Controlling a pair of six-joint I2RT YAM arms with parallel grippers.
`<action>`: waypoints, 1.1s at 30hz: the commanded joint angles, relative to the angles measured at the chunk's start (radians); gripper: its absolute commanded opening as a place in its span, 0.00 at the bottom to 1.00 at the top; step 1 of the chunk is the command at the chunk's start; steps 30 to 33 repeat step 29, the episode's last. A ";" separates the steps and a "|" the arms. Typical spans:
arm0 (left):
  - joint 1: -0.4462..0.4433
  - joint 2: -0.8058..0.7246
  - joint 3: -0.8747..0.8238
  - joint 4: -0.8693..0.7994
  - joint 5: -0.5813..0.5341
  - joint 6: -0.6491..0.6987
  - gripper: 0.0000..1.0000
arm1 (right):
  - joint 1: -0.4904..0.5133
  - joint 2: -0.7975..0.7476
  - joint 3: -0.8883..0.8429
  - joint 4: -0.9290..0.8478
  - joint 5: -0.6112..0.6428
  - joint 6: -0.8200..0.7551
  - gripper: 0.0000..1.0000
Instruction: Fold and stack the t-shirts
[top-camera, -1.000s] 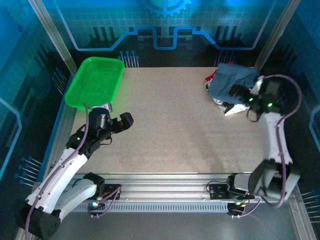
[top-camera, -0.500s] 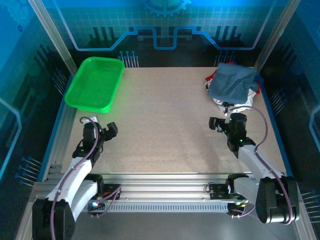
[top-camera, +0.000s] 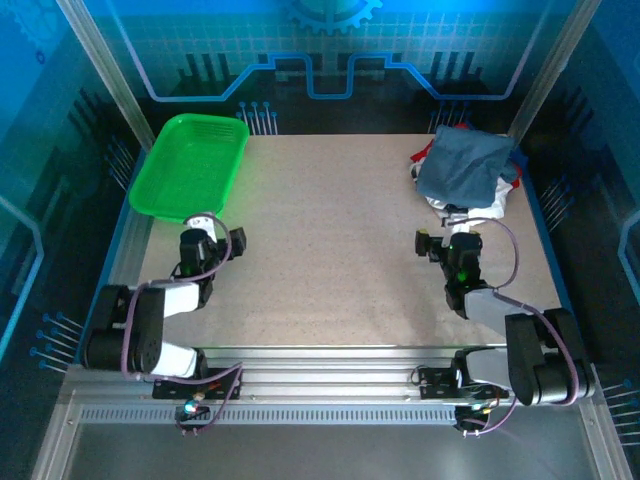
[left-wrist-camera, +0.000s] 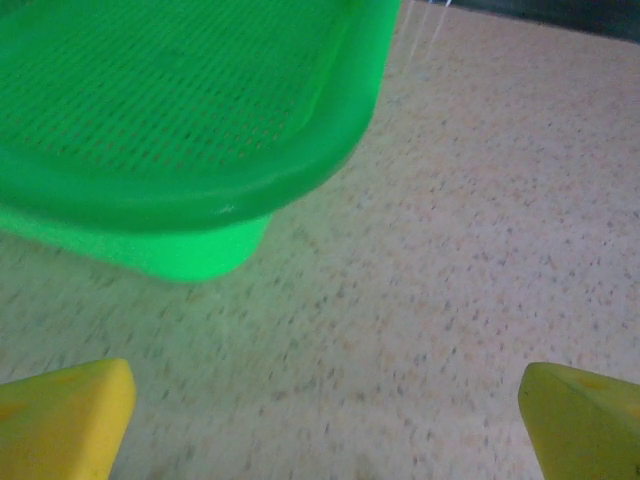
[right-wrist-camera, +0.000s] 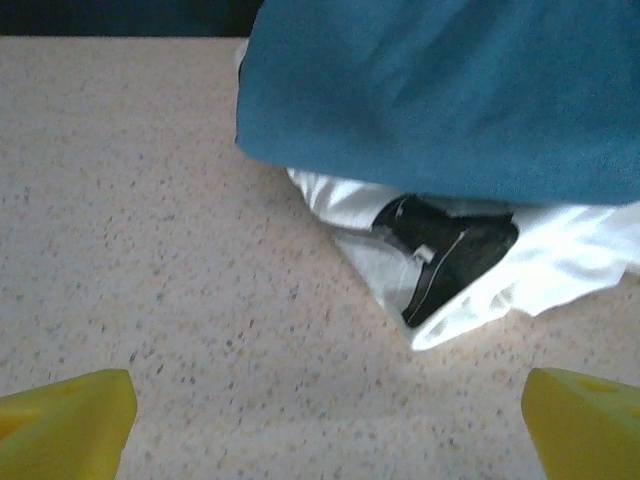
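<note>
Right wrist: t-shirts (right-wrist-camera: 440, 90) lie beyond right gripper (right-wrist-camera: 325, 425).

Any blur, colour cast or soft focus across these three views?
Top external: sharp, table evenly lit, strong blue cast on the surrounding walls. Left wrist: green basket and the table look soft and smeared. Right wrist: slate-blue t-shirt and white t-shirt reasonably crisp; yellow fingertips blurred in the bottom corners.

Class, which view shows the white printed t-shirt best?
The right wrist view: the white t-shirt lies close, black print clear, tucked under the slate-blue t-shirt. The top external view gives a small white edge; the left wrist view faces the green basket.
</note>
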 joint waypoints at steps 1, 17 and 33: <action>0.012 0.084 -0.013 0.226 0.069 0.069 0.99 | 0.006 0.088 -0.014 0.212 0.083 -0.022 1.00; 0.019 0.074 0.019 0.157 0.047 0.056 0.99 | 0.001 0.233 0.093 0.147 0.009 -0.053 1.00; 0.017 0.073 0.021 0.154 0.048 0.056 0.99 | -0.011 0.230 0.090 0.147 -0.015 -0.046 1.00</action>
